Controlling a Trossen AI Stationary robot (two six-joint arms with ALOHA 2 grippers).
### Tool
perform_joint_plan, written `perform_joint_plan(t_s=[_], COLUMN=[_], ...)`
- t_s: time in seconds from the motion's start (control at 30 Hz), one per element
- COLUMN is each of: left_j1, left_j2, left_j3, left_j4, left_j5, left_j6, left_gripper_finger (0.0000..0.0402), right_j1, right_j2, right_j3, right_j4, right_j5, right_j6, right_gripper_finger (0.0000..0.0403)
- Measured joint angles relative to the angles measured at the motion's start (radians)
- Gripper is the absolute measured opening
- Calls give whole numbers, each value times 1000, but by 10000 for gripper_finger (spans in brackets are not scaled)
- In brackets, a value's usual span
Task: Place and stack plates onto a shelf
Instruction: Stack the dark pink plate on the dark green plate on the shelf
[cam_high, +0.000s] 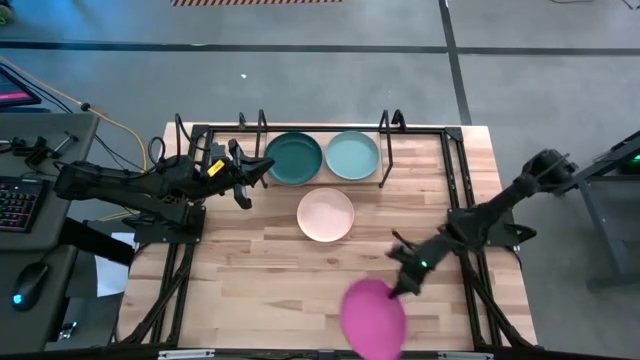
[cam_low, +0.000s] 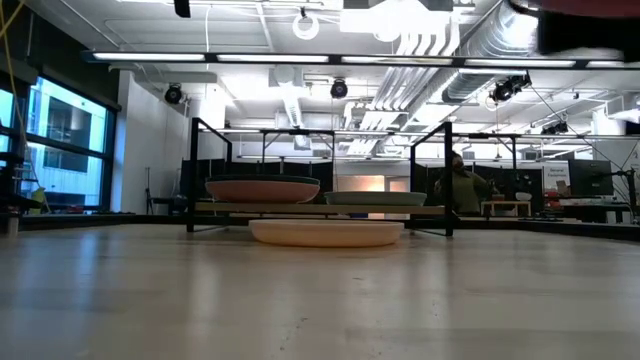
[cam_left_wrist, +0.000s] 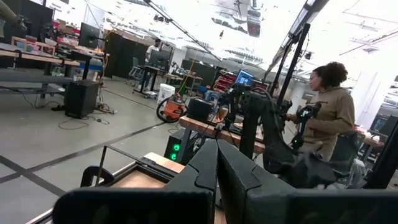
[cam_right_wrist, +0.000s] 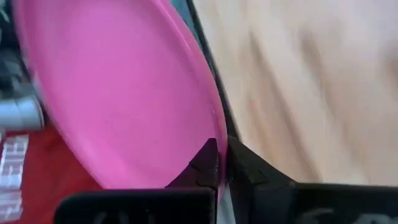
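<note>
My right gripper (cam_high: 400, 285) is shut on the magenta plate (cam_high: 373, 318) over the table's near edge. That plate also shows as a dark red rim (cam_low: 585, 8) at the top of the low view. On the black wire shelf (cam_high: 384, 150) sit the dark green plate (cam_high: 294, 158) and the pale teal plate (cam_high: 352, 155), side by side. In the low view a pinkish plate wall (cam_low: 262, 189) shows under the green one's place. A pale cream-pink plate (cam_high: 325, 214) lies flat on the table in front of the shelf. My left gripper (cam_high: 264, 167) is shut and hovers at the green plate's left rim. My right gripper pinches the magenta plate's rim (cam_right_wrist: 214, 134) between its two fingers, one on each face. The fingers (cam_high: 405, 275) slant in from the table's far right. The plate is lifted clear of the table and tilted, reaching out past the fingers toward the near edge.
A larger black tubular frame (cam_high: 455, 170) runs around the tabletop and its sides. Bare wood lies left of the cream-pink plate and across the table's near half (cam_high: 250, 280). A desk with a keyboard (cam_high: 15, 200) stands to the left. A person (cam_left_wrist: 326, 109) stands in the room beyond.
</note>
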Motion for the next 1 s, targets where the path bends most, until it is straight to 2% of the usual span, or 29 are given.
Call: perform_joint_plan(t_s=[0.13,0.27,0.37,0.57,0.7,1.0], left_j1=[0,0,0,0,-2,-3], left_j2=[0,0,0,0,0,0], left_j3=[0,0,0,0,0,0], left_j4=[1,11,24,55,54,53], left_j5=[0,-1,-1,1,1,4], left_j6=[0,-1,0,1,0,0], left_gripper_finger=[0,0,0,0,0,0], right_j1=[-170,-362,-514,-751,-838,-920], right_j2=[14,48,85,217,341,621], right_j3=[151,292,366,508,630,925], right_j4=[-224,-472,-501,-503,-510,-574], right_j5=[68,233,312,346,332,318], right_j6=[-186,-320,-387,-431,-435,-461], right_gripper_finger=[0,0,0,0,0,0])
